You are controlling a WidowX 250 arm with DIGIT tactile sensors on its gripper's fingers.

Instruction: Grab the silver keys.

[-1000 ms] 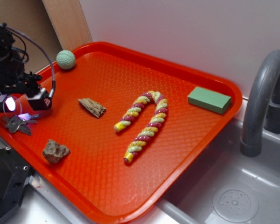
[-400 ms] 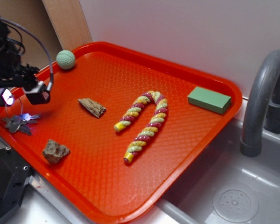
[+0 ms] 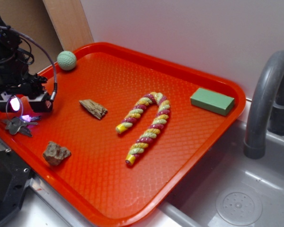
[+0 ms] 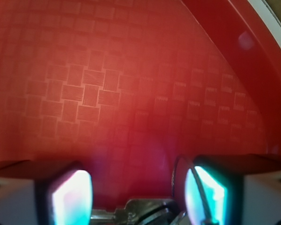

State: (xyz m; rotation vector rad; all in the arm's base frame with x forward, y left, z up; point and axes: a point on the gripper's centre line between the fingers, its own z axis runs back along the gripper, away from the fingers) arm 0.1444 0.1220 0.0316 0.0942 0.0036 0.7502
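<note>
Keys: the silver keys (image 3: 18,124) lie flat at the left edge of the orange tray (image 3: 189,142), so you have to come straight down on them. Your gripper (image 4: 133,197) points downward just above them, fingers (image 4: 70,197) spread either side of the bunch, not pinching anything yet.

I see my tool (image 4: 136,192) spread wide over the textured red plastic tray (image 4: 131,84), flat silver-grey metal keys (image 4: 145,211) between its glowing fingertips (image 4: 70,197).
</note>
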